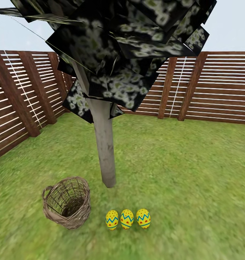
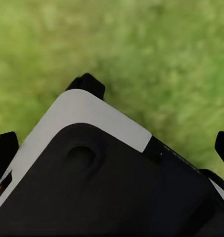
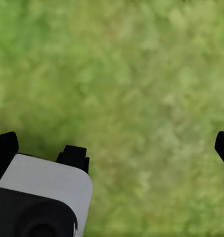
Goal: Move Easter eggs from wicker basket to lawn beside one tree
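Nearest the head camera, three Easter eggs [image 1: 127, 219] lie side by side in a short row on the lawn [image 1: 194, 187], each yellow with a blue zigzag band and red dots, the left two touching or nearly so and the third just beside them. Going from the left: a brown slatted fence [image 1: 17, 104] runs along the lawn's left edge and turns at the far corner to close the back edge. Next comes the wicker basket [image 1: 67, 202], standing on the grass and tilted slightly, its small loop handle on the left rim and its open mouth showing a dark, egg-free inside. Just right of the basket and a little nearer the camera sits the row of eggs, apart from the basket and out on open grass. Behind them, between basket and eggs, rises the tree [image 1: 105, 151], its pale grey-beige trunk meeting the grass just beyond the eggs, and its dark blocky foliage flecked with white blossoms spreading overhead. Right of the trunk the lawn stretches bare to the back fence. At the left wrist, the left gripper [image 2: 114, 148] hangs above a black-and-white part of the robot's body [image 2: 92, 168], its dark fingers [image 2: 4, 148] spread wide with nothing between them. At the right wrist, the right gripper [image 3: 114, 148] hangs over blurred grass, its fingers [image 3: 4, 148] likewise wide apart and empty.
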Available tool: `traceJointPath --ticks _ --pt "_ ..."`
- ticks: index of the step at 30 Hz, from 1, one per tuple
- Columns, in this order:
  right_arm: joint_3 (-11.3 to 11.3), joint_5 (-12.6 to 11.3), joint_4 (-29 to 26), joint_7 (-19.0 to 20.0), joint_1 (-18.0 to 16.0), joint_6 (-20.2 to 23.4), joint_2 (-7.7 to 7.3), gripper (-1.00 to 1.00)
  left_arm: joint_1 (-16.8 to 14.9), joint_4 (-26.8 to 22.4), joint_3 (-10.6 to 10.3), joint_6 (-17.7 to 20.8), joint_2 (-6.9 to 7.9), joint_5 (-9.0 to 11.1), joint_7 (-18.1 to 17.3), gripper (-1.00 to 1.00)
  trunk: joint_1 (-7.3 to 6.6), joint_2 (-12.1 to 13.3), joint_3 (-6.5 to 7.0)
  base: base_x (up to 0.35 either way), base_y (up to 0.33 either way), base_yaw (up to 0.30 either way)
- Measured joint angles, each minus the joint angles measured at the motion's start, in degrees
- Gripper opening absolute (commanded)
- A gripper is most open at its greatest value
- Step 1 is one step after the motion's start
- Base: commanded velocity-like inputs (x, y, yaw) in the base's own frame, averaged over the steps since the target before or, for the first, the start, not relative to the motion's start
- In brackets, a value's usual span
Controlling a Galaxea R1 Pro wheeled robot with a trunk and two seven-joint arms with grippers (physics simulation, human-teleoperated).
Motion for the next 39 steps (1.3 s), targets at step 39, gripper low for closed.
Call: traceJointPath --ticks 39 --pt "0.0 0.0 0.0 0.0 0.0 0.0 0.01 1.00 0.0 0.3 0.1 0.0 -0.03 0.1 0.0 1.00 0.00 0.0 0.00 0.000 0.000 0.000"
